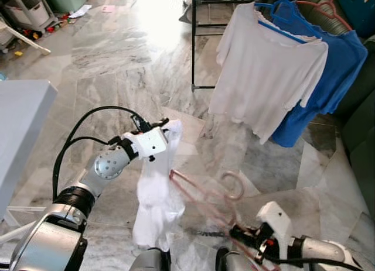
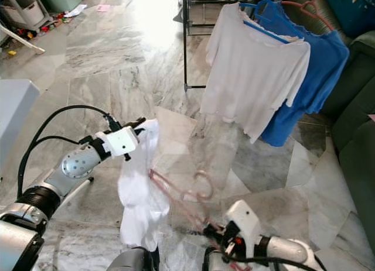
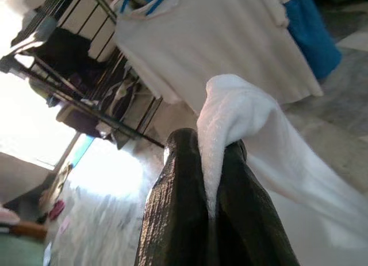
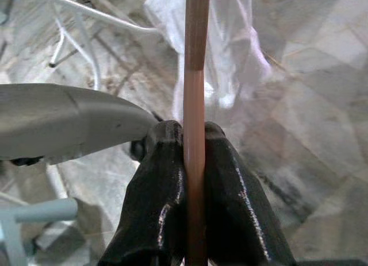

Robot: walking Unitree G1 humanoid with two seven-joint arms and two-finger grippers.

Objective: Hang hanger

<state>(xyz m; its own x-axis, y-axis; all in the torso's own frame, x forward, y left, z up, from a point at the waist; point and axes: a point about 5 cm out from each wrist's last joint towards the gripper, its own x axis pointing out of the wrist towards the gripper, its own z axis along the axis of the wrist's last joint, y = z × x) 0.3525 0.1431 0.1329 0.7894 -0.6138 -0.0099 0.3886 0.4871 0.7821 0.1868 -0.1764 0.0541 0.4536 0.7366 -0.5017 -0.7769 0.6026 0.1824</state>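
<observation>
A white garment [image 1: 155, 195] is pinched at its top edge by the closed left gripper [image 1: 166, 126]. At four o'clock from it, a pink hanger [image 1: 202, 198] is clamped by the right gripper [image 4: 194, 141]. A clothes rack [image 1: 194, 43] stands at one o'clock.

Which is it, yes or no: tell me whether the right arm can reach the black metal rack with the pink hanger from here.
Probably no. The right pincer grips the pink hanger low down, and the black metal rack stands far across bare marble floor.
</observation>
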